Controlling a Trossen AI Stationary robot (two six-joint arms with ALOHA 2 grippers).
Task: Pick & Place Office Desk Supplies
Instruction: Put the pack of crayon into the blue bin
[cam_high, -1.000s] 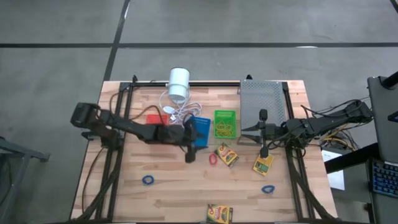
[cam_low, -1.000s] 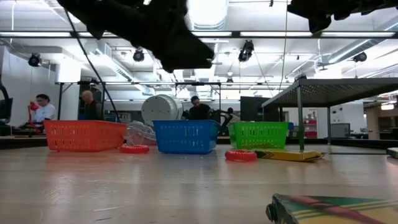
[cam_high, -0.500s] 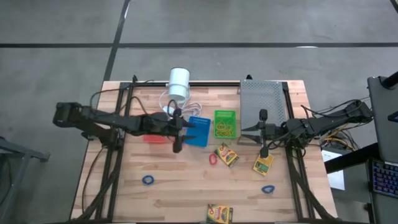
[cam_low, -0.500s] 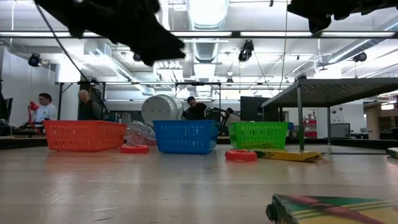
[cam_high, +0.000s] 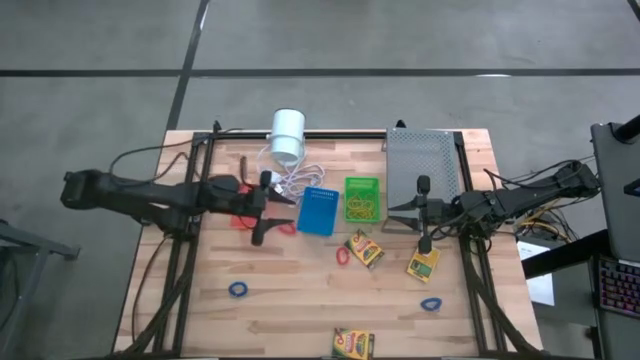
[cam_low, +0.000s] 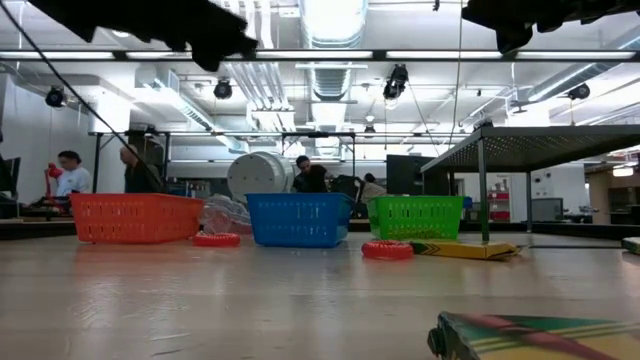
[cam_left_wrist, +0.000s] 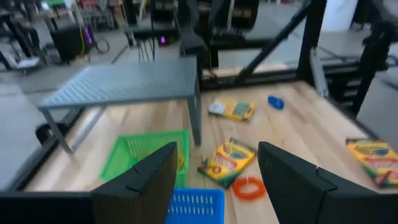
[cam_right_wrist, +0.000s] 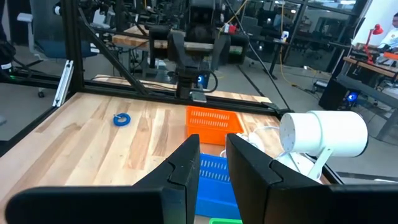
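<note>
My left gripper (cam_high: 283, 212) hangs open and empty over the red-orange basket (cam_high: 240, 217), just left of the blue basket (cam_high: 318, 210). The green basket (cam_high: 362, 198) holds rubber bands. Crayon boxes lie at the centre (cam_high: 365, 249), to the right (cam_high: 423, 264) and by the front edge (cam_high: 353, 343). Loose rubber bands: red ones (cam_high: 342, 256) and blue ones (cam_high: 238, 289) (cam_high: 430, 303). My right gripper (cam_high: 392, 218) waits above the table, right of the green basket, over the tray's front edge. Its fingers (cam_right_wrist: 186, 165) stand a narrow gap apart with nothing between them.
A grey perforated tray (cam_high: 422, 160) stands on legs at the back right. A white cylinder (cam_high: 288, 134) with a coiled cord (cam_high: 292, 178) sits at the back centre. People (cam_low: 68, 172) are in the room behind the table.
My left arm has drawn back to the left, from over the blue basket to over the red-orange one. The right arm has not moved.
</note>
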